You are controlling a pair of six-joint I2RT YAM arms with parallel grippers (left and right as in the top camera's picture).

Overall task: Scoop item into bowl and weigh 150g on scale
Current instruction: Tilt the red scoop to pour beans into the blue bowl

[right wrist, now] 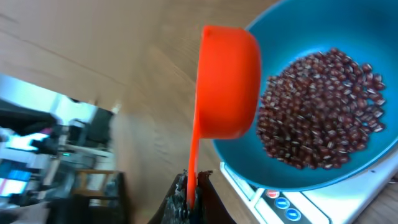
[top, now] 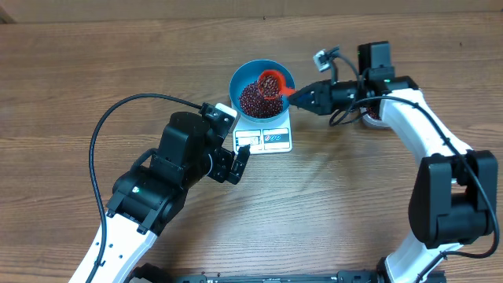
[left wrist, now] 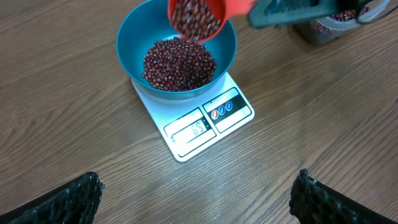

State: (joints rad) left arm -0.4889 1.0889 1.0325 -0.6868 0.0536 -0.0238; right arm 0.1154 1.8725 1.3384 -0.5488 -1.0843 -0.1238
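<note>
The blue bowl [top: 236, 79] stands on the white scale [top: 275, 138] and holds a heap of dark red-brown beans [top: 253, 99]. Over the bowl's right side an orange scoop [top: 272, 81] is held about level, beans still in its cup [left wrist: 196, 15]. My right gripper [top: 297, 94] is shut on the scoop's thin handle [right wrist: 193, 149], and its jaws [right wrist: 191, 186] pinch it edge-on. From the right wrist I see the scoop's back [right wrist: 229, 81] above the bowl [right wrist: 373, 31]. My left gripper [left wrist: 199, 193] hangs open in front of the scale [left wrist: 208, 121], holding nothing.
A clear tub [left wrist: 323, 28] with more beans stands at the right behind the scoop, partly hidden under the right arm [top: 409, 118]. The left arm [top: 173, 173] and its black cable [top: 102, 134] cover the table's left front.
</note>
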